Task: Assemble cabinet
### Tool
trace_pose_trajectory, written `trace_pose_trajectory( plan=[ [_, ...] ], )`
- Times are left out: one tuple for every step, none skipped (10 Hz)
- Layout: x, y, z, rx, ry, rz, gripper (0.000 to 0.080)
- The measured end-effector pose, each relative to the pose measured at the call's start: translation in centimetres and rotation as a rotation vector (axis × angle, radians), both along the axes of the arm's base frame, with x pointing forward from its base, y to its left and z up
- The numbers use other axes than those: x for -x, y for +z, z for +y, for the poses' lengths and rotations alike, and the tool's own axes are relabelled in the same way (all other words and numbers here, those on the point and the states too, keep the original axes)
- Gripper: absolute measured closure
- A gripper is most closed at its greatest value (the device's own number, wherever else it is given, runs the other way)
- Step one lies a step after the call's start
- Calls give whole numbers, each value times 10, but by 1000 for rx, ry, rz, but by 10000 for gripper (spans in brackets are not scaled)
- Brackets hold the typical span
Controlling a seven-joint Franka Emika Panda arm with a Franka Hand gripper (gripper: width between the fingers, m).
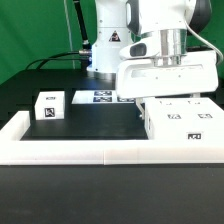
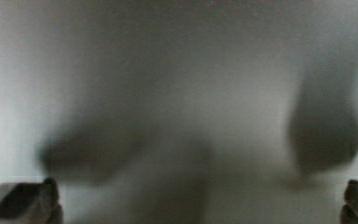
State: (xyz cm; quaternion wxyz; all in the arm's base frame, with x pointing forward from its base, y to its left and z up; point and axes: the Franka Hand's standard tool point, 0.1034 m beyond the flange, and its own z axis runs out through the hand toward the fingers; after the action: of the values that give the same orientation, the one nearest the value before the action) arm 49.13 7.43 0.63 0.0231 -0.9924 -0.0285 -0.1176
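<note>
Rim wall [image 1: 110, 150] fronts cabinet [image 1: 180, 118]; wrist view shows mostly grey blur

From my console I see a green curtain [image 1: 30, 40] closing off the back of the cell, at ten o'clock and again at two o'clock in the exterior view. A thin dark cable [image 1: 60, 55] crosses it at ten o'clock. The bench [image 1: 90, 125] has a matte black top. A low white rim wall [image 1: 110, 152] borders it, running across six o'clock and up toward nine o'clock. The marker board [image 1: 103, 97] lies flat on the bench toward twelve o'clock. Under the rim wall, at six o'clock, all is dark. The light is soft and even, bright on the rim wall and dull on the black top.
</note>
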Motion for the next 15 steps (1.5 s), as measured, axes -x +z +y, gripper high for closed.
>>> trace_pose_trajectory(
  plan=[
    [-3, 0, 0, -1, -3, -4, 2],
    [-4, 0, 2, -2, -6, -6, 2],
    [-5, 1, 5, -3, -2, -8, 2],
    [-6, 1, 7, -3, 3, -10, 2],
    [-8, 1, 8, -3, 8, -12, 2],
    [-10, 0, 10, -5, 12, -15, 2],
    [-10, 0, 14, -5, 18, -18, 2],
    [-9, -1, 17, -4, 26, -18, 125],
    [-9, -1, 19, -4, 30, -24, 260],
    [-8, -2, 19, -4, 32, -29, 260],
    [-7, -2, 20, -4, 33, -29, 444],
    [-6, -3, 17, 0, 29, -26, 577],
    [-6, -4, 15, 2, 32, -25, 577],
    [-6, -4, 16, 2, 33, -24, 739],
    [-6, -4, 16, 2, 35, -24, 780]
  ],
)
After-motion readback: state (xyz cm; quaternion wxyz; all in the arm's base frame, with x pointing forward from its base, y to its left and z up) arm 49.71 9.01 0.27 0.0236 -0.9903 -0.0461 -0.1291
